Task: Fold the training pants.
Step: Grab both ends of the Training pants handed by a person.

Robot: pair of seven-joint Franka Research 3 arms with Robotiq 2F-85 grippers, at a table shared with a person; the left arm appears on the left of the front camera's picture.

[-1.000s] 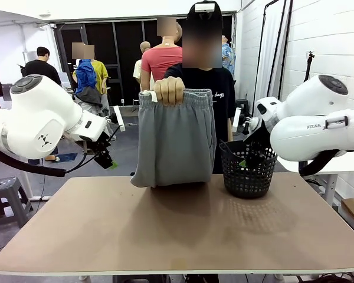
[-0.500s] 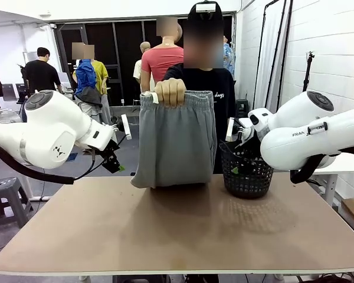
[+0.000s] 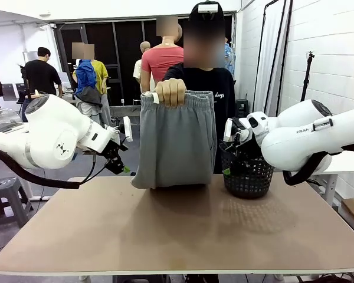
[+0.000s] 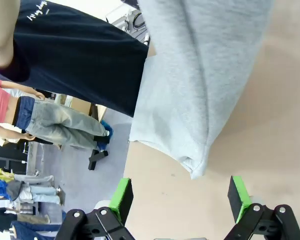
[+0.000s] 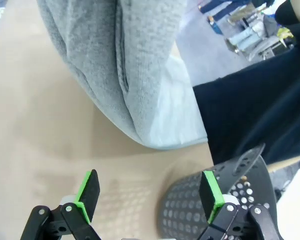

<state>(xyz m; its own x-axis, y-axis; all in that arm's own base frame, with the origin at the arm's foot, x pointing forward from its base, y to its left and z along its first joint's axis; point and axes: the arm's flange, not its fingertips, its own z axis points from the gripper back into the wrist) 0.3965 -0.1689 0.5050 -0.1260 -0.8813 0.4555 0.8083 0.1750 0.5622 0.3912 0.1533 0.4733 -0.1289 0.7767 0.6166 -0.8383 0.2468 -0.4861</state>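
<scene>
The chief risk, as I judged it, was a poor take from the air: the training pants [image 3: 176,138] were not lying flat on the bench [image 3: 177,236] but hanging from the person's hand [image 3: 170,91] at its far edge, gripped at the waistband, with their lower fold hanging clear of the bench top. If either robot hand closed on one layer only, the cloth would likely slide and twist once the person let go, and the fold would start crooked. The left hand [image 4: 180,197] stood with its fingers apart and nothing between them, just beside the pants' lower corner; a pinch there could catch only the hem tip. The right hand [image 5: 149,194] was likewise spread and empty, near the pants' other side with the black mesh basket [image 3: 248,177] close beside it; a sweep inward might knock the basket or snag a finger in its mesh.

The pants were light grey soft jersey, plain, with a gathered elastic waistband at the top. They seemed doubled up, for no long legs trailed, and the bottom ended in a rounded fold above the bench. The fabric looked limp and fairly thick, apt to sag and slip rather than hold a crease
</scene>
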